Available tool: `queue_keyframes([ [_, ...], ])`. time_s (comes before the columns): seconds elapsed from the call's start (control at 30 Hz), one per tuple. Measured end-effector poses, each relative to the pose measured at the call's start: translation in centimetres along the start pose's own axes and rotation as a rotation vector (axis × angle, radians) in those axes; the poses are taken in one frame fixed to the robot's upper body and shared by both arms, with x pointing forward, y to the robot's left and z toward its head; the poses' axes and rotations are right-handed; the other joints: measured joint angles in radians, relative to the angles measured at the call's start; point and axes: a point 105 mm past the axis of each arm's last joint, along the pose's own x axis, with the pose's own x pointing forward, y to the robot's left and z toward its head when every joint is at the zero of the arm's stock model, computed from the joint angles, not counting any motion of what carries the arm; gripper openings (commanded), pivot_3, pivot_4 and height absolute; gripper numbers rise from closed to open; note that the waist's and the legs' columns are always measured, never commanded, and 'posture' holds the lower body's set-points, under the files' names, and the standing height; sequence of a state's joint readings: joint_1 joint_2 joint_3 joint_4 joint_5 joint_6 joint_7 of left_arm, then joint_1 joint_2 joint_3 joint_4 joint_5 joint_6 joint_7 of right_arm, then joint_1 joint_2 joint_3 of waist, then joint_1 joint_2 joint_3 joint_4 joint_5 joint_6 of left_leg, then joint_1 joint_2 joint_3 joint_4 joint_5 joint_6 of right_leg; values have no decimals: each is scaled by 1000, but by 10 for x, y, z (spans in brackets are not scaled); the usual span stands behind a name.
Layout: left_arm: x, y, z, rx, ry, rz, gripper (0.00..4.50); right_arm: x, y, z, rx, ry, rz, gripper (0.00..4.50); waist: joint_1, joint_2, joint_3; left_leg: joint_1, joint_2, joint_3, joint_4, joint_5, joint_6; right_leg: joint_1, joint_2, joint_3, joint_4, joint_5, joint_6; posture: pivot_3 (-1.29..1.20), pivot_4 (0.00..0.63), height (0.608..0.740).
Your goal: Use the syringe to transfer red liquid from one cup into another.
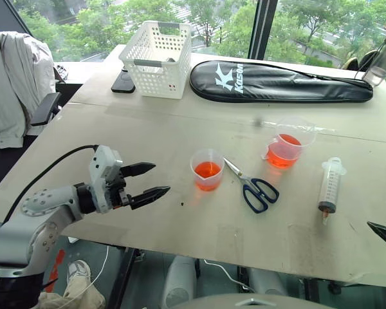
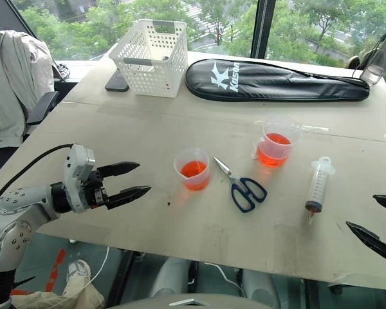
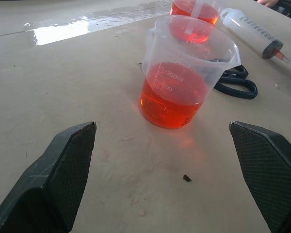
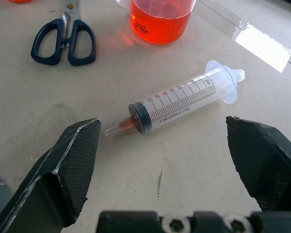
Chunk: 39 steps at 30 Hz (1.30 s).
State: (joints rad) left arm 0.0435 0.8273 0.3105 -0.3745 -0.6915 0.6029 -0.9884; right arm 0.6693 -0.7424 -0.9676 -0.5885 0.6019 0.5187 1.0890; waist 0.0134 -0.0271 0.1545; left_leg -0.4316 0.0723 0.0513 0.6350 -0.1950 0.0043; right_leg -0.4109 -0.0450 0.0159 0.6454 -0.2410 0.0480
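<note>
We hold both end effectors wide: right end effector (image 4: 162,160) lines up over the syringe (image 4: 177,104), left end effector (image 3: 172,170) faces the small cup (image 3: 184,82).

Beige table (image 1: 180,219), worn top, a few dark specks. Near side, left to right: smaller clear cup (image 1: 207,169) with red liquid (image 1: 208,171), blue-handled scissors (image 1: 254,187) just beside it, taller handled cup (image 1: 288,143) also holding red liquid, then syringe (image 1: 330,183) lying flat, nozzle toward the near edge. Far side: white plastic basket (image 1: 157,58), dark phone (image 1: 123,82) touching its left side, long black zipped racket case (image 1: 280,82), clear bottle (image 1: 381,64) at the far right corner.
</note>
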Motion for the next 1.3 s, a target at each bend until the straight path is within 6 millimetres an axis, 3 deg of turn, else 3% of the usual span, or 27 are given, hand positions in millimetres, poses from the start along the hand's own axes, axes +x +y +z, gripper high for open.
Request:
queue_keyframes([
  [0.07,0,0,0,0,0,0,4500,0,0,0,0,0,0,4429,0,0,0,0,0,0,0,0,0,0,0,0,0,0,0,0,150,724],
  [0.1,4,4,8,-9,-47,32,4500,13,-3,14,-2,-76,2,4429,-1,0,0,0,0,0,0,0,0,0,0,0,0,0,0,0,150,724],
  [0.2,12,9,25,-9,-125,64,4500,23,1,30,-1,-151,22,4429,0,0,0,1,0,0,1,0,0,1,1,0,1,1,0,0,150,724],
  [0.4,15,18,80,-40,-339,102,4500,54,26,98,-24,-375,116,4429,-8,-1,0,0,0,-1,2,0,0,3,4,1,1,3,-3,0,150,724],
  [0.53,13,-6,73,7,-281,-11,4500,82,58,116,-109,-246,261,4429,-25,-2,1,0,0,-1,1,0,0,2,4,1,1,3,-4,0,150,724],
  [0.7,7,-52,54,58,-154,-307,4500,120,86,107,-67,-68,405,4429,-17,-3,1,-1,1,-2,1,0,0,0,5,1,1,3,-5,0,150,724],
  [0.97,1,-64,56,97,-154,-378,4500,174,104,66,-18,182,403,4429,-17,-3,1,-2,1,0,2,0,0,-1,4,2,1,3,-4,0,150,724],
  [1.2,-5,-70,43,92,-128,-351,4500,199,110,46,-4,278,370,4429,-25,-3,1,-2,1,0,1,0,0,-2,5,2,1,3,-4,0,150,724],
  [1.3,-7,-70,40,100,-121,-322,4500,202,108,43,-32,290,349,3581,-25,-3,1,-2,1,0,1,0,0,-1,5,2,2,3,-4,0,150,724],
])
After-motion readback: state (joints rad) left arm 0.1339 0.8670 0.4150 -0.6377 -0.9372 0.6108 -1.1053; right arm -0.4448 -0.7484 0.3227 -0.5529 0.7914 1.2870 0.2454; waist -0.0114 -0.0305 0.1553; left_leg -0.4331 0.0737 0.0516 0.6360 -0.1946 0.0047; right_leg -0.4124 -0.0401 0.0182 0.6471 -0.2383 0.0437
